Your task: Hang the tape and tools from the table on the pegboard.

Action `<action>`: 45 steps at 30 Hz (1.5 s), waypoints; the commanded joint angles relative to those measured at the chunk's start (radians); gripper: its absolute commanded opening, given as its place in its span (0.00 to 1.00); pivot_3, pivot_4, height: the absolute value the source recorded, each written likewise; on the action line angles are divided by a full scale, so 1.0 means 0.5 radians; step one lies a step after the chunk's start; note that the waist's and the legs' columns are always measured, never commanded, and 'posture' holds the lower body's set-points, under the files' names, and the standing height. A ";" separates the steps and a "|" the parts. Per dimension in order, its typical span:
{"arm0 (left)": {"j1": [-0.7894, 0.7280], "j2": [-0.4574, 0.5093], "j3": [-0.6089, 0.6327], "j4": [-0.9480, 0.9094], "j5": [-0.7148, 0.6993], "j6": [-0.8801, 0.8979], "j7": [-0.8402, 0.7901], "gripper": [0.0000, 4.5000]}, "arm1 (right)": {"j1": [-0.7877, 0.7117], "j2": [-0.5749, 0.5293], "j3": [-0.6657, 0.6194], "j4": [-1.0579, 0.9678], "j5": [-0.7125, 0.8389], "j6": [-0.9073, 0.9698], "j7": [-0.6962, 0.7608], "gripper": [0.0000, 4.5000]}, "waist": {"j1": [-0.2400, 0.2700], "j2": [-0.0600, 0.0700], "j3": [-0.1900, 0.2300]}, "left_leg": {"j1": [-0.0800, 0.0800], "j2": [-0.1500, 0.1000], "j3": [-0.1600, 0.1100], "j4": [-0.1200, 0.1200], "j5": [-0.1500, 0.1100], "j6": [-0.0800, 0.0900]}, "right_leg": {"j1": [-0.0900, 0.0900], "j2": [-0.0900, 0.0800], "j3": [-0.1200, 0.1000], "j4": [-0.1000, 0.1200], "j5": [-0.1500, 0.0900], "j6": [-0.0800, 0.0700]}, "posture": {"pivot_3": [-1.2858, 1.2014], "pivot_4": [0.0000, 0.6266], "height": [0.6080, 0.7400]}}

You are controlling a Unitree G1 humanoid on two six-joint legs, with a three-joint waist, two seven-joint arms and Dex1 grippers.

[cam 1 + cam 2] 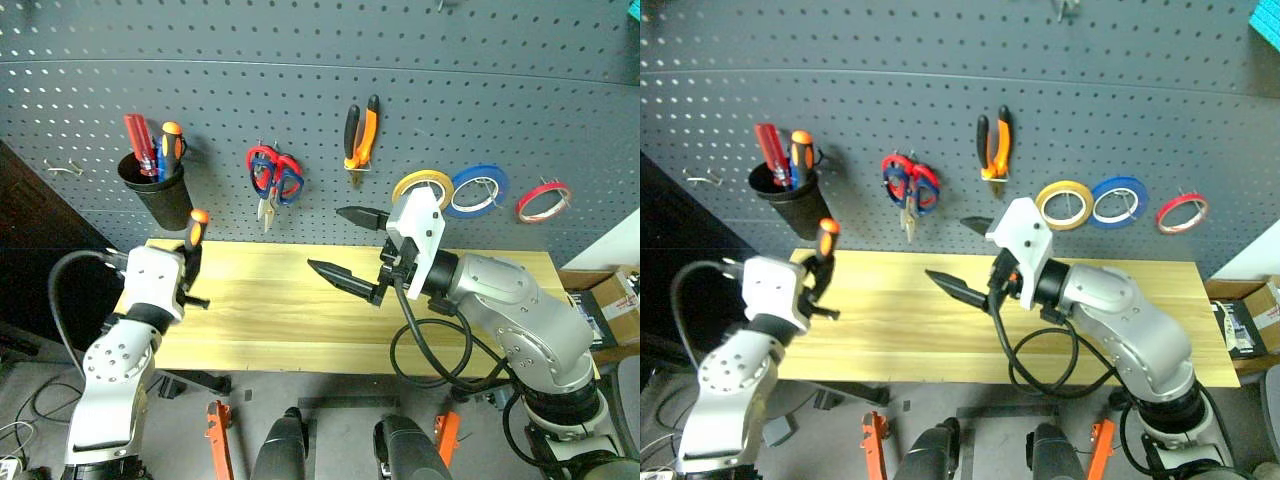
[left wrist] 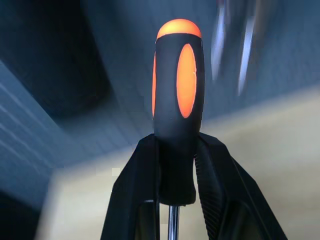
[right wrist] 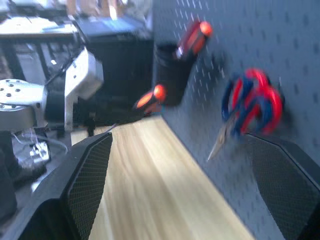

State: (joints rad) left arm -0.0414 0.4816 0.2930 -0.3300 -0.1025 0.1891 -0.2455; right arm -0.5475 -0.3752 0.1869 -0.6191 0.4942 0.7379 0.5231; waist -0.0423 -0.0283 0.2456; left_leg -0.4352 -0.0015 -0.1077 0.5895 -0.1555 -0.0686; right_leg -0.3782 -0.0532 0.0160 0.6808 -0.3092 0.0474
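Your pale plank desk [image 1: 300, 300] stands against the grey pegboard [image 1: 330, 90]. At its nine o'clock end, your left tool [image 1: 190, 262] is clamped on the screwdriver [image 1: 195, 235], long axis upright, orange cap toward twelve. Your right tool [image 1: 350, 245] gapes wide, empty.

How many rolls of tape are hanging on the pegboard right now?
3, side by side along the right part of the pegboard: the yellow roll nearest the middle, the blue roll next, and the red tape farthest right. None looks hidden.
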 commanded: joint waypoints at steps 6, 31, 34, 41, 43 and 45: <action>-0.879 0.067 0.147 0.047 -0.108 0.046 0.189 0.15 | -0.147 0.065 -0.098 0.172 -0.024 -0.212 0.026 1.00 | 0.030 -0.005 -0.003 | -0.003 -0.005 -0.001 0.005 0.003 -0.002 | 0.003 0.000 -0.001 -0.002 0.005 0.007 | 0.51 0.29 1.00; -1.332 0.004 0.187 1.119 -0.081 -0.541 0.410 0.43 | -0.111 0.117 -0.080 0.198 -0.116 -0.236 -0.057 1.00 | -0.029 -0.006 -0.004 | -0.003 -0.005 0.000 0.003 0.004 -0.005 | 0.000 -0.001 0.000 0.002 0.007 0.009 | 0.49 0.27 1.00; -1.306 -0.017 0.198 1.077 -0.102 -0.554 0.465 0.64 | -0.111 0.107 -0.077 0.209 -0.118 -0.242 -0.044 1.00 | -0.029 -0.006 -0.004 | -0.003 -0.005 0.000 0.004 0.004 -0.005 | 0.000 -0.001 0.000 0.003 0.007 0.009 | 0.49 0.26 1.00; -1.339 0.042 0.111 0.810 -0.145 -0.437 0.385 0.99 | -0.081 0.033 -0.160 0.164 -0.043 -0.224 0.009 1.00 | -0.029 -0.009 -0.007 | -0.003 -0.005 0.000 0.005 0.005 -0.006 | 0.000 -0.001 0.000 0.004 0.008 0.010 | 0.49 0.25 1.00; -1.278 0.048 -0.020 0.620 -0.314 -0.172 0.141 0.99 | -0.015 -0.019 -0.234 0.103 0.043 -0.176 0.033 1.00 | -0.012 -0.012 -0.009 | -0.003 -0.006 -0.001 0.005 0.005 -0.006 | 0.001 -0.001 -0.001 0.003 0.008 0.010 | 0.50 0.24 1.00; -1.167 0.015 -0.047 0.499 -0.475 0.107 0.065 0.99 | 0.066 -0.072 -0.275 0.064 0.096 -0.149 0.060 1.00 | 0.001 -0.010 -0.022 | -0.003 -0.008 -0.001 0.005 0.005 -0.006 | 0.005 -0.002 -0.002 0.001 0.008 0.010 | 0.50 0.22 1.00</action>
State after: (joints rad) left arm -0.6566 0.4986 0.2868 -0.0219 -0.2785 0.1477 -0.1743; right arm -0.5262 -0.3981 0.0869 -0.5344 0.5069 0.6605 0.5383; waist -0.0418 -0.0333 0.2346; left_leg -0.4366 -0.0059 -0.1079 0.5922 -0.1531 -0.0716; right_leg -0.3754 -0.0549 0.0156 0.6803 -0.3052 0.0523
